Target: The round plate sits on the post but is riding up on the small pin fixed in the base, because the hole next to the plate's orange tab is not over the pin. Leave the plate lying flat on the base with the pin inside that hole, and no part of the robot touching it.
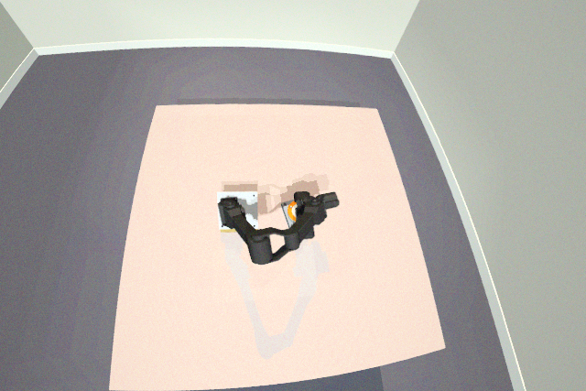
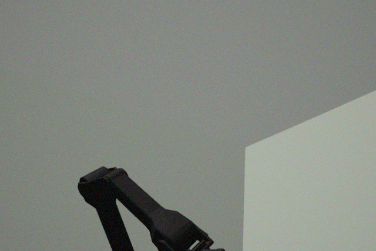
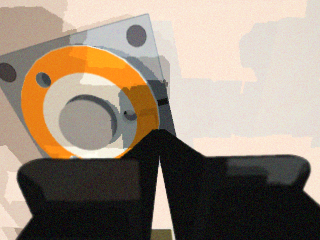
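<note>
The round plate (image 1: 291,211) (image 3: 82,59), an orange ring around a cream centre, sits around the grey post (image 3: 87,125). The square grey base (image 1: 286,211) (image 3: 111,38) lies under it, with dark corner holes. One plate hole (image 3: 43,80) shows at upper left in the wrist view, and another hole (image 3: 130,115) right of the post. My gripper (image 3: 158,135) is shut and empty, its tips at the plate's lower-right rim in that view; contact cannot be told. The orange tab is not distinguishable, and the fingers hide the plate's lower edge. Whether the plate lies flat, and the pin, cannot be told.
The arm (image 1: 260,246) (image 2: 136,196) arches from a white board (image 1: 246,195) at the left to the base and partly covers it in the top view. Both stand on a pink table top (image 1: 189,282). The exterior view shows only the arm and walls.
</note>
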Controlling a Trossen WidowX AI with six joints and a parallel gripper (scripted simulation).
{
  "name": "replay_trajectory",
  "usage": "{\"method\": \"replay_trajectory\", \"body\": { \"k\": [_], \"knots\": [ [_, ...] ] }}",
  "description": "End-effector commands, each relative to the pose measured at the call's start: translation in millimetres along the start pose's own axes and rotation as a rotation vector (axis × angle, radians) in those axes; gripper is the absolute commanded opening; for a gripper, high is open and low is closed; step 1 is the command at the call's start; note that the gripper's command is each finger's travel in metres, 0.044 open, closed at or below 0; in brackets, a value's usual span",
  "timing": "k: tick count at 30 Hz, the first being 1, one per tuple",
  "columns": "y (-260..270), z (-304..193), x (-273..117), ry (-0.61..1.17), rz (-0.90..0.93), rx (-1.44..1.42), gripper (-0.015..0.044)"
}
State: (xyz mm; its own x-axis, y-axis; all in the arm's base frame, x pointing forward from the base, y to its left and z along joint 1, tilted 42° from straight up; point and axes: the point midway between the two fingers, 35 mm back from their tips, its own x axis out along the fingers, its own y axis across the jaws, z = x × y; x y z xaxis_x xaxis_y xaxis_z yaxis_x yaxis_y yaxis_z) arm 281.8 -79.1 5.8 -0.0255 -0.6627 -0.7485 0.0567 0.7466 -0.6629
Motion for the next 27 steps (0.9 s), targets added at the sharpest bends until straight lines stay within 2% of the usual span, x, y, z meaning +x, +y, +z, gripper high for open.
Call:
{"method": "replay_trajectory", "body": {
  "k": [1,6,15,27],
  "knots": [
    [0,3,1,0.003,-0.006,-0.008,0.0],
    [0,5,-2,0.003,-0.006,-0.008,0.0],
    [1,3,-44,0.003,-0.004,-0.008,0.0],
    [2,3,-35,0.006,-0.011,-0.018,0.0]
  ]
}}
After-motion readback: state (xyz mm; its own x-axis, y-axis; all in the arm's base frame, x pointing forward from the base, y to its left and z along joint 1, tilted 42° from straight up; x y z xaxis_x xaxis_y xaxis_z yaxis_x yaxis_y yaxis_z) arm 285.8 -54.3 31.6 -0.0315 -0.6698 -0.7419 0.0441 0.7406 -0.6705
